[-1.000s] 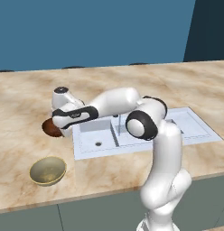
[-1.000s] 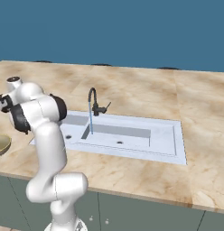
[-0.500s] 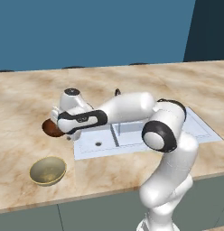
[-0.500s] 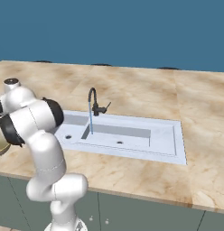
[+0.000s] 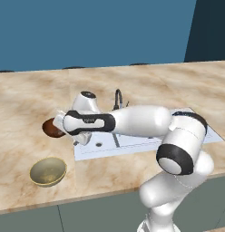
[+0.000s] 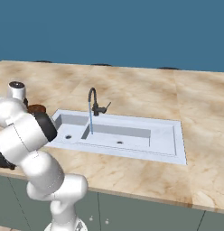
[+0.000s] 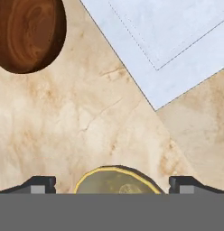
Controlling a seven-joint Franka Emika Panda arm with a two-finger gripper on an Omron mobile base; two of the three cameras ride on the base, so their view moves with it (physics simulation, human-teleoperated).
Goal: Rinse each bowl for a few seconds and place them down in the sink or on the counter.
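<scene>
The dark reddish-brown bowl (image 5: 51, 128) (image 6: 37, 108) (image 7: 28, 34) sits upright on the counter (image 5: 23, 95) (image 7: 86, 117) just left of the sink (image 5: 146, 138) (image 6: 132, 140) (image 7: 177, 40). The olive-gold bowl (image 5: 47, 171) (image 7: 116, 180) stands nearer the counter's front edge. My arm stretches left across the sink, with the hand above the counter between the two bowls and pointing down. My gripper (image 7: 114, 184) is open wide and holds nothing. In the hand view the gold bowl's rim shows between the fingertips (image 7: 41, 182), farther off.
The dark curved faucet (image 5: 117, 97) (image 6: 92, 103) stands behind the sink near the divider, and a thin stream of water (image 6: 91, 121) runs from it. The sink's corner lies close to the right of the hand. Bare counter stretches left and behind the bowls.
The hand has moved a little right and down, closer to the counter between the bowls. The elbow has swung out to the right. The gripper has stayed open.
</scene>
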